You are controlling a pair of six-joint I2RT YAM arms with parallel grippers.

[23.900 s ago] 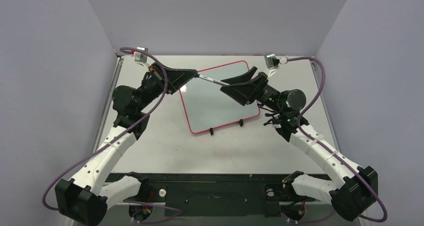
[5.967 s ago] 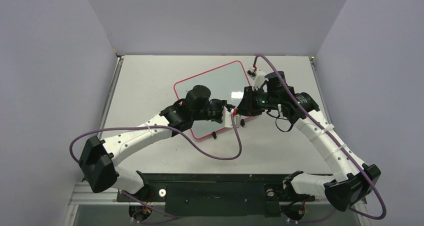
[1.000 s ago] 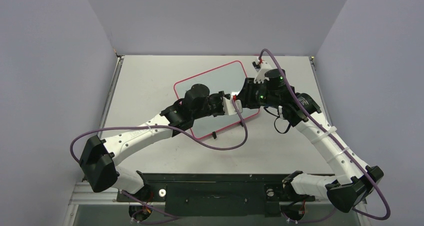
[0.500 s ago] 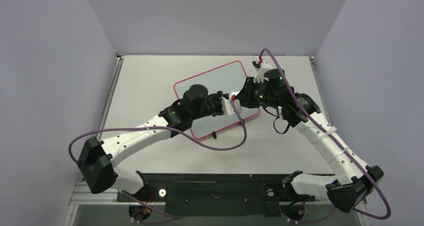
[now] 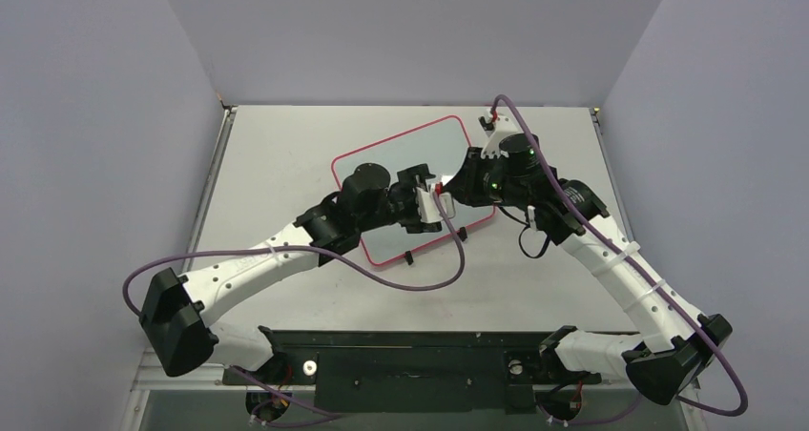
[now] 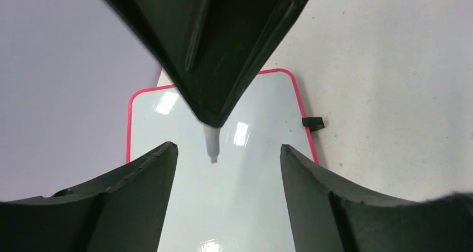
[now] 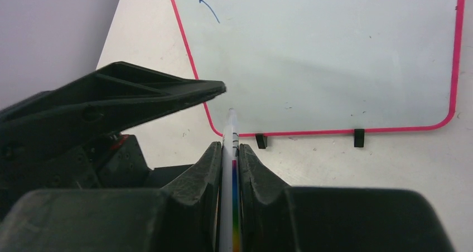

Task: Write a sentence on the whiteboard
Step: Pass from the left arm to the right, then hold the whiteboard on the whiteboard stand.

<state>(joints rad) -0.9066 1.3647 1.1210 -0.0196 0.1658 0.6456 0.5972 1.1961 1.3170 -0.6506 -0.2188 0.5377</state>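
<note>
The whiteboard (image 5: 396,169) lies flat mid-table, white with a red rim (image 7: 454,57) and two black clips (image 7: 260,141). The only writing in view is one short blue stroke (image 7: 209,10) near a corner. My right gripper (image 7: 230,149) is shut on a white marker (image 7: 230,130) with a rainbow stripe. Its tip hangs above the board's clip edge. In the left wrist view the marker tip (image 6: 211,147) pokes out below the right gripper's black fingers (image 6: 223,51). My left gripper (image 6: 227,149) stands open and empty just short of that tip. Both grippers meet over the board's near right part (image 5: 448,191).
Pale tabletop (image 5: 277,154) surrounds the board, with grey walls on three sides. A purple cable (image 5: 420,278) loops from the left wrist over the table in front of the board. The black base rail (image 5: 410,355) runs along the near edge.
My left gripper has opened, let go of the marker and drawn back a little to the left. The right gripper has shut on the marker and keeps it.
</note>
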